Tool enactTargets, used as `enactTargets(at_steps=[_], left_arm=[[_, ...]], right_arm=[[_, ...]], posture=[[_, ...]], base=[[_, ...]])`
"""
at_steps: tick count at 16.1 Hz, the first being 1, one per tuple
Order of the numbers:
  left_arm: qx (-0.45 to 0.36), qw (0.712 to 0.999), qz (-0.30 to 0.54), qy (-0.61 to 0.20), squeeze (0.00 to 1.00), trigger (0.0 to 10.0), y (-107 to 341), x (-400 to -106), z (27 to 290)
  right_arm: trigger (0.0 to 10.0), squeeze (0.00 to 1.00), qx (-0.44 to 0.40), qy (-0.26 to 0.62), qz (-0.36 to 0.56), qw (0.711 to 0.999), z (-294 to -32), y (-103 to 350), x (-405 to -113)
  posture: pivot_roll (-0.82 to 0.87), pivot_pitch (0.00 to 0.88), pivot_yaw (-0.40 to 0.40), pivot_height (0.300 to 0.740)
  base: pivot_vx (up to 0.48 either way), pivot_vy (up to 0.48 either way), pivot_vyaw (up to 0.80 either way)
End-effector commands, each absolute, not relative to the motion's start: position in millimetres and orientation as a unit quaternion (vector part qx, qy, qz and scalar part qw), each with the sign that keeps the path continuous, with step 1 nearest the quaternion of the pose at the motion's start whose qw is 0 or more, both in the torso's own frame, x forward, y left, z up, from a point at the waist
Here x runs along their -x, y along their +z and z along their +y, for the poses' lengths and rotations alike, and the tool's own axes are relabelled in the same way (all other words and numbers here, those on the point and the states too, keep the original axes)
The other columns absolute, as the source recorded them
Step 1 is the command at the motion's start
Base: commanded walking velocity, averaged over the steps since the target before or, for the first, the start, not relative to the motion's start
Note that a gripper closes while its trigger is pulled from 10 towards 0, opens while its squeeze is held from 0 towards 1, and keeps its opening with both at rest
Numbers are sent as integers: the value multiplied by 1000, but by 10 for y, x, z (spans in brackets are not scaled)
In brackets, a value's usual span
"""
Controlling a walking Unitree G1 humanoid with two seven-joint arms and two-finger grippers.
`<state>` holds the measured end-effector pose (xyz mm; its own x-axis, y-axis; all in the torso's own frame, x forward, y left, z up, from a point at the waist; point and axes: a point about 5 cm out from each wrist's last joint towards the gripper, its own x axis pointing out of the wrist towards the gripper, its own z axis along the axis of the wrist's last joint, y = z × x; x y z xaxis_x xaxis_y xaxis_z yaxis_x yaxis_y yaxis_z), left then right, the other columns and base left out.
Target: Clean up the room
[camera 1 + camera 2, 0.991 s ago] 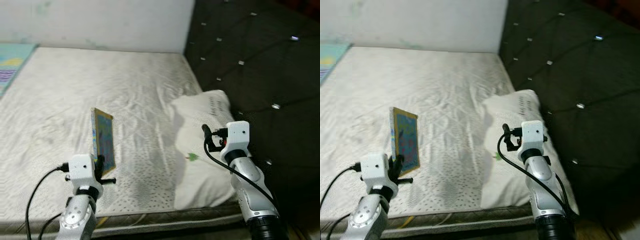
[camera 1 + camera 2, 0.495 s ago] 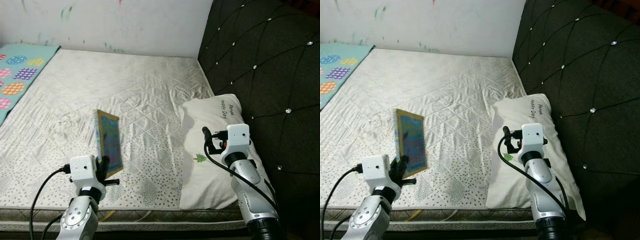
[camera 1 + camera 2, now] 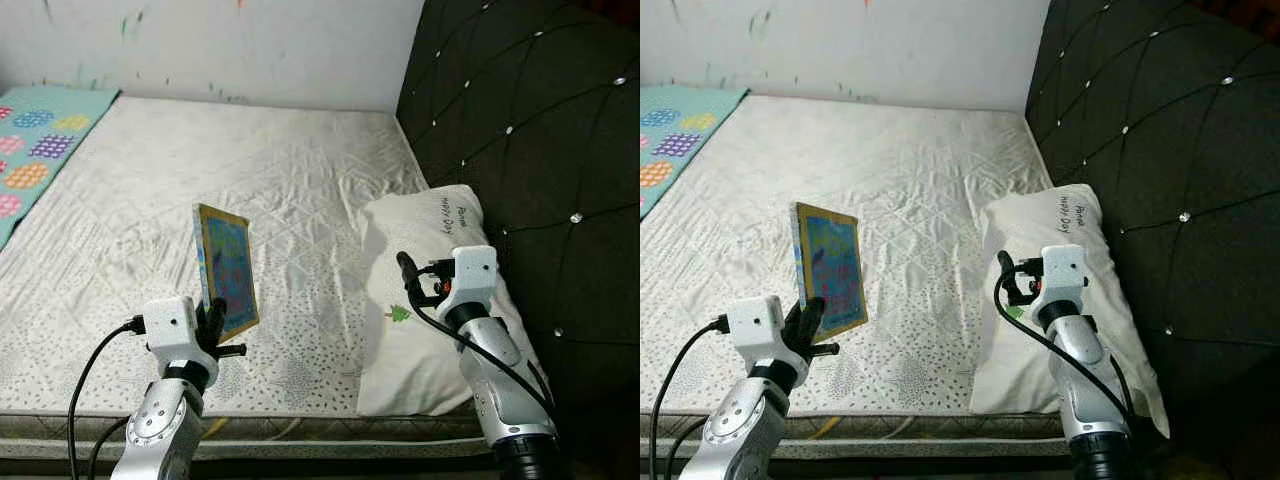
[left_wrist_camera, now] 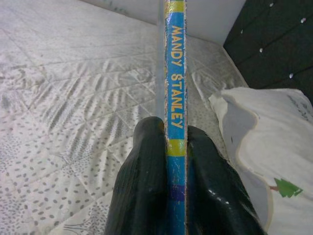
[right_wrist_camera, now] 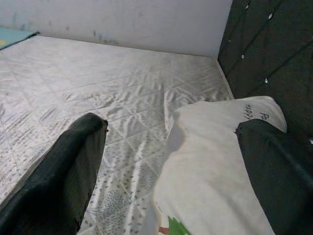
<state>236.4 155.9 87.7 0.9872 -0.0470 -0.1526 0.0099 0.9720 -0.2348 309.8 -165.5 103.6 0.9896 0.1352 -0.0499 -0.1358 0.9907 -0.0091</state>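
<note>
A thin, colourful picture book [image 3: 226, 270] stands upright above the front of the mattress [image 3: 250, 190], with my left gripper [image 3: 213, 322] shut on its lower edge. In the left wrist view the book's blue spine [image 4: 175, 98] reads "MANDY STANLEY" and both black fingers [image 4: 146, 161] press against it. My right gripper [image 3: 405, 270] is open, hovering well above the left part of a white pillow [image 3: 440, 300] near the bed's front right. Its two fingers [image 5: 68, 166] are spread wide in the right wrist view, with the pillow [image 5: 220, 166] below.
A dark tufted headboard [image 3: 520, 130] runs along the right side. A white wall [image 3: 220, 45] closes the far end. A turquoise blanket with coloured patches [image 3: 35, 140] covers the bed's far left. The bed's front edge [image 3: 300, 425] is directly before me.
My left gripper has lifted the book a little higher and shifted it right. The camera panned and steadied over the second. The right gripper stays over the pillow.
</note>
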Motion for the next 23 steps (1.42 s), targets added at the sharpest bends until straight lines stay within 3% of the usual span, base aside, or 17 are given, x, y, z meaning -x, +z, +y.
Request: enactTargets(at_steps=[1,5,8,14,23], left_arm=[[125,990,57,-16,0,10000,963,-2376,1553],[121,991,52,-10,0,10000,993,-2377,1613],[118,992,50,-10,0,10000,1034,-2413,1625],[120,991,41,-35,0,10000,1090,-2590,1527],[123,990,51,-43,0,10000,1045,-2542,1475]], right_arm=[[10000,0,3,74,11,997,-1641,1124,-3118],[10000,0,4,92,20,996,-1528,1097,-3123],[10000,0,4,83,28,996,-1563,1050,-3133],[10000,0,-5,73,13,997,-1520,1111,-3155],[10000,0,1,68,16,998,-1514,1063,-3082]], posture=[[-97,0,-73,740],[-80,0,-93,740],[-61,0,-51,740],[-97,0,-37,740],[-109,0,-23,740]], base=[[0,0,0],[0,0,0],[0,0,0],[0,0,-681],[0,0,0]])
